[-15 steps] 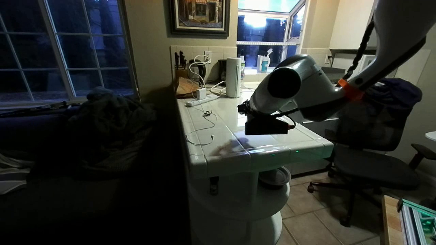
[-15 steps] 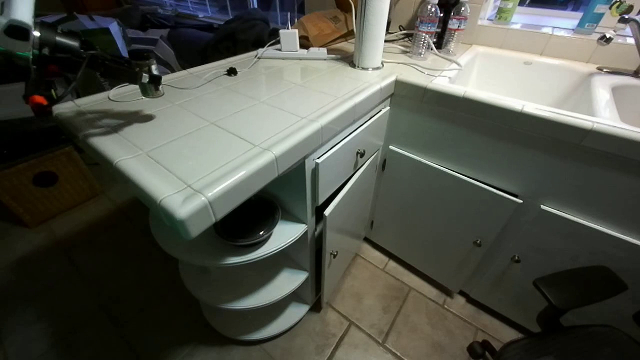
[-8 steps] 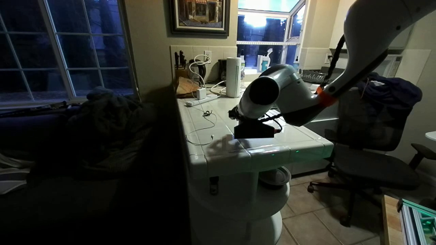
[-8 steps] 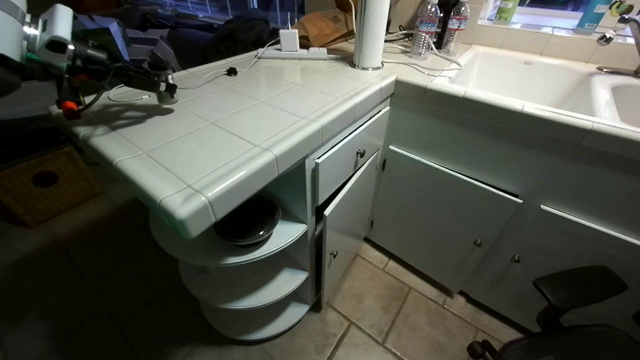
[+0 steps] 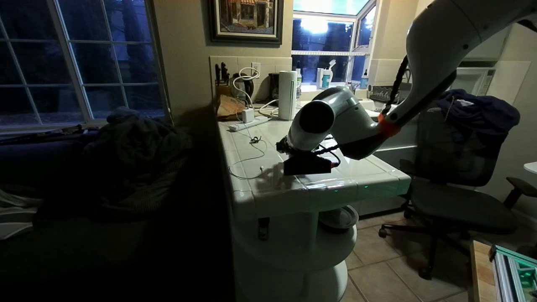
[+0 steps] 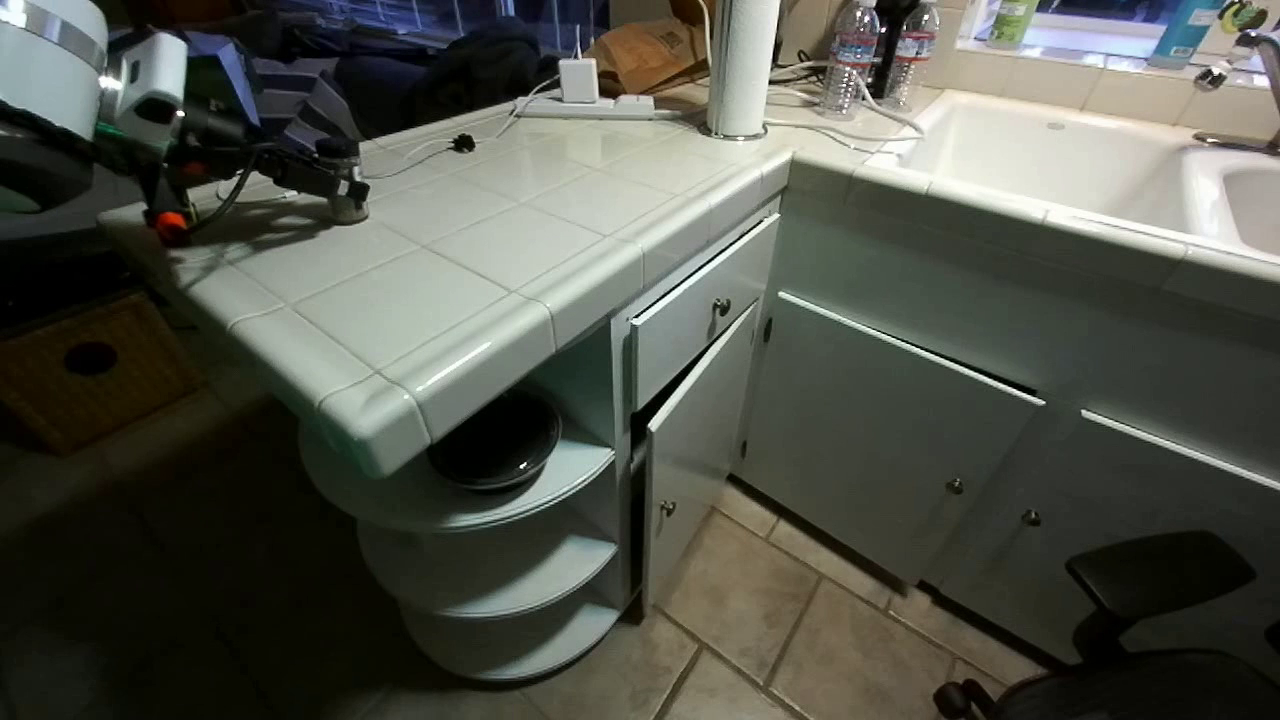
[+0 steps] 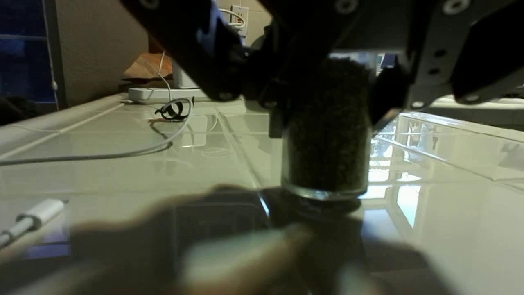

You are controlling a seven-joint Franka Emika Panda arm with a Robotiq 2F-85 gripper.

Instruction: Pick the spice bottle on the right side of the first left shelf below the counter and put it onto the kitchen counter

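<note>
My gripper (image 7: 329,116) is shut on the spice bottle (image 7: 327,164), a clear glass jar with dark grainy contents, with a finger on each side. The bottle is upright. Its base is at or just above the glossy white-tiled kitchen counter (image 7: 123,176); I cannot tell whether it touches. In an exterior view the bottle (image 6: 350,210) shows a black top, and the gripper (image 6: 340,185) is around it near the end of the counter (image 6: 450,265). In an exterior view the fingers and bottle are hidden behind the arm's wrist, above the counter (image 5: 365,170).
A thin cable (image 6: 410,155) lies beside the bottle; its plug end (image 7: 43,213) shows close by. Farther back are a power strip (image 6: 625,106), a paper towel roll (image 6: 740,70) and water bottles (image 6: 850,60). A dark bowl (image 6: 500,445) sits on the shelf below. A cabinet door (image 6: 700,430) stands ajar.
The arm has moved left and down in an exterior view. In an exterior view the gripper and bottle have moved right and lower, closer to the countertop. The bottle stays held.
</note>
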